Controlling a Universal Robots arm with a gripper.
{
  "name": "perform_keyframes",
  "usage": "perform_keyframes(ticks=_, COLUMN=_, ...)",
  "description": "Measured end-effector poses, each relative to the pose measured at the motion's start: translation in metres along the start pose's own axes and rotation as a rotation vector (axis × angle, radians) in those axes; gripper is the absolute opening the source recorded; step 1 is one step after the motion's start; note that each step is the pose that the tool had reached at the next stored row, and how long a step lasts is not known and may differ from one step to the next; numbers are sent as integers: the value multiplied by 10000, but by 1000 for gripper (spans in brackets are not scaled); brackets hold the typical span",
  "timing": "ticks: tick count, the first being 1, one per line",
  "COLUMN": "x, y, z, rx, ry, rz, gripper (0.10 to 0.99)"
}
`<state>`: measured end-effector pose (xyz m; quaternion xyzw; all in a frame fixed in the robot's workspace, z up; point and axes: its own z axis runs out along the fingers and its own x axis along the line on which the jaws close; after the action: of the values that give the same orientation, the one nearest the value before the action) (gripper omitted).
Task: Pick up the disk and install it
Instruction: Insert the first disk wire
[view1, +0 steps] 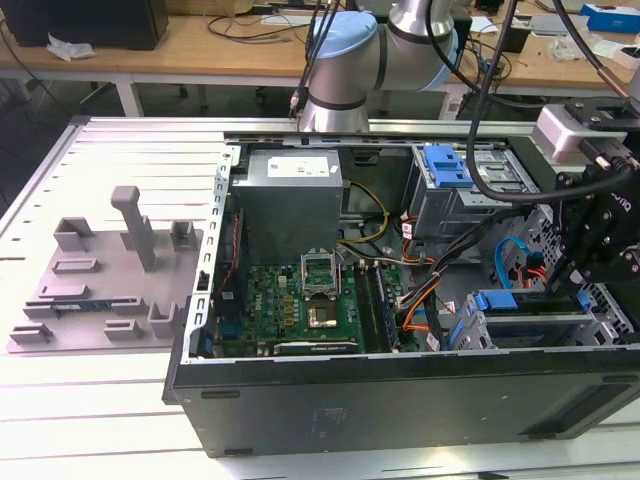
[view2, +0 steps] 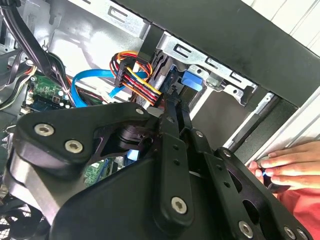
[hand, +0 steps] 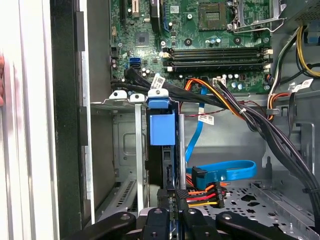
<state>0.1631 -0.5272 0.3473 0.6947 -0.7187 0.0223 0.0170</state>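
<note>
Disk (hand: 162, 145) edge-up in drive cage (hand: 125, 150), long axis running down into bay | gripper (hand: 172, 220) above it, grip unclear

At the exterior view's right end of the open computer case (view1: 400, 390), the tool (hand: 172, 220) sits hemmed between the grey drive cage (hand: 125, 150) and draped cable bundles (hand: 250, 120), while open desk (view1: 90, 400) lies left.
</note>
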Motion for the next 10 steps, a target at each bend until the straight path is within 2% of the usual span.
perform_keyframes(ticks=10, x=-9, y=0, z=-1, rx=0, ry=3, rz=0, gripper=165)
